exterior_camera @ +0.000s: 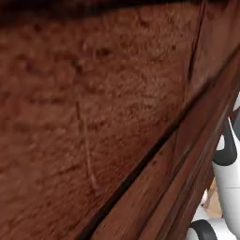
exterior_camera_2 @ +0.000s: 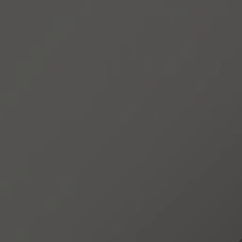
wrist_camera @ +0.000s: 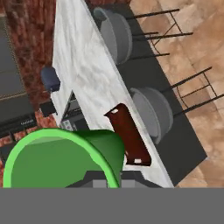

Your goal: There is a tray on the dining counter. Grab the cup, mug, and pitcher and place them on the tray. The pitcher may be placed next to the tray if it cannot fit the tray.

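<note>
Green and huge against my lens, the cup (wrist_camera: 61,159) sits clamped in my closed gripper (wrist_camera: 107,181) high above the dining counter (wrist_camera: 87,74), where the tray (wrist_camera: 130,135) waits, and any slack grip would drop it short.

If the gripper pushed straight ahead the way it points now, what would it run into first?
The green cup it is shut on leads. Beyond it, the line seems to meet the dining counter near the tray, though depth is hard to judge.
</note>
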